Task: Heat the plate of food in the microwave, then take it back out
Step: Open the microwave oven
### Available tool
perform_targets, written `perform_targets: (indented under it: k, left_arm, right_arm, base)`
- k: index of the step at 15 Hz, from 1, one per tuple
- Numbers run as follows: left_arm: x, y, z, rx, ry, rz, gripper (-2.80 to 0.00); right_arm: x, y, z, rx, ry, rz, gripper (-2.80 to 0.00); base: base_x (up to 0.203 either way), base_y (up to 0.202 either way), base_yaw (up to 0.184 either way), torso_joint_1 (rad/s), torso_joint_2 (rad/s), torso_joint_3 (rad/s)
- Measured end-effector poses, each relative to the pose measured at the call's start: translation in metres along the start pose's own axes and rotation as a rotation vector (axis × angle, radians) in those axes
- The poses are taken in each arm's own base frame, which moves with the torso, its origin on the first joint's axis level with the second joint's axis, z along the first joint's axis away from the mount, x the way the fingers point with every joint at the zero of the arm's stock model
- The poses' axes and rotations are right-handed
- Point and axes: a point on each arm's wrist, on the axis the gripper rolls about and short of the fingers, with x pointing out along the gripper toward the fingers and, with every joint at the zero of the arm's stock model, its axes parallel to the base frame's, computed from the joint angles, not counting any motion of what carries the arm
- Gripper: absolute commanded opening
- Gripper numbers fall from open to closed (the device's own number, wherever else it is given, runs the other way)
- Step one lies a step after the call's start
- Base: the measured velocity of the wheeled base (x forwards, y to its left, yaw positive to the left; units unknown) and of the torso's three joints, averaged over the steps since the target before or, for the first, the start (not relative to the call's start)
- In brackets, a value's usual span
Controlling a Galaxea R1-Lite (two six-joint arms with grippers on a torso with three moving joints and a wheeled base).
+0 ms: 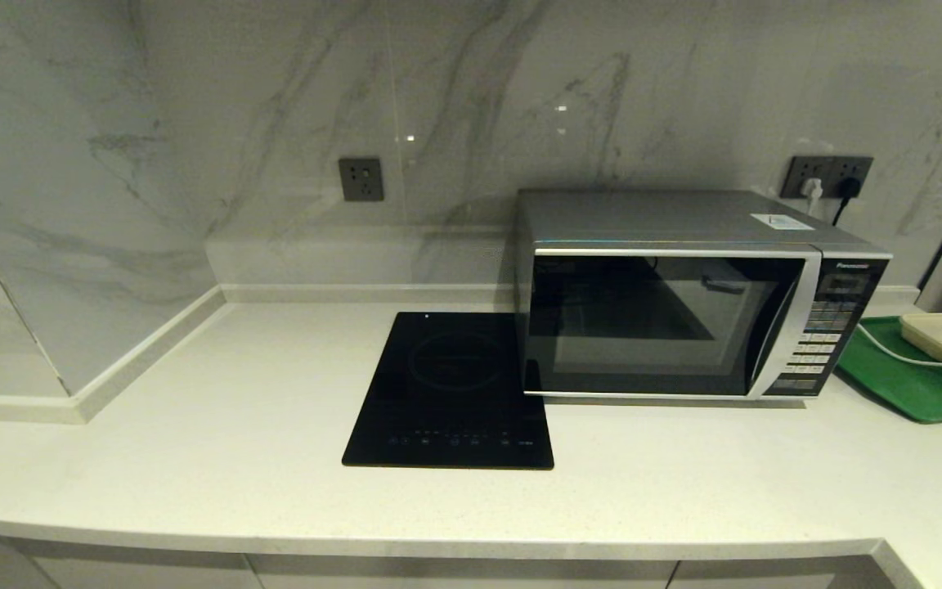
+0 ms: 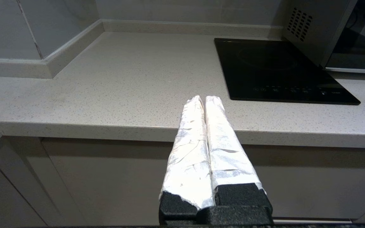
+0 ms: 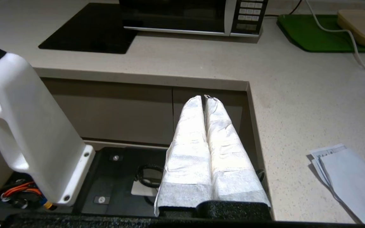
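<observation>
- Left gripper (image 2: 204,98): fingers pressed together, empty, held low at the near side.
- Right gripper (image 3: 205,97): fingers pressed together, empty, held low at the near right.

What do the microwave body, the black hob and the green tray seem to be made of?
The boxy silver microwave looks like painted or brushed sheet metal, with a matt sheen and vent holes in its side. The flat black induction hob looks like glossy glass, since it reflects. The green rectangular tray is probably plastic: even colour, moulded raised rim.
</observation>
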Motion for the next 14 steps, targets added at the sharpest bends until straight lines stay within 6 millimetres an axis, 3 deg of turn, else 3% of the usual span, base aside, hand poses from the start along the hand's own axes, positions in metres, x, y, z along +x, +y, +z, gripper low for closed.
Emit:
perform_targets:
  k: [4, 9, 14]
  left_arm:
    - [0.000, 0.000, 0.000, 0.000, 0.000, 0.000, -2.80]
    - [0.000, 0.000, 0.000, 0.000, 0.000, 0.000, -2.80]
    - [0.000, 0.000, 0.000, 0.001, 0.000, 0.000, -2.80]
  right_arm:
    - [0.064, -0.005, -0.006, 0.020, -0.019, -0.015, -2.80]
    - [0.153, -0.012, -0.030, 0.051, -0.088, -0.044, -2.80]
    - [0.206, -0.016, -0.068, 0.024, -0.199, -0.048, -2.80]
  base:
    - [0.000, 0.000, 0.000, 0.000, 0.00, 0.000]
    - [0.000, 0.000, 0.000, 0.000, 0.00, 0.000]
    - [0.000, 0.000, 0.000, 0.000, 0.00, 0.000]
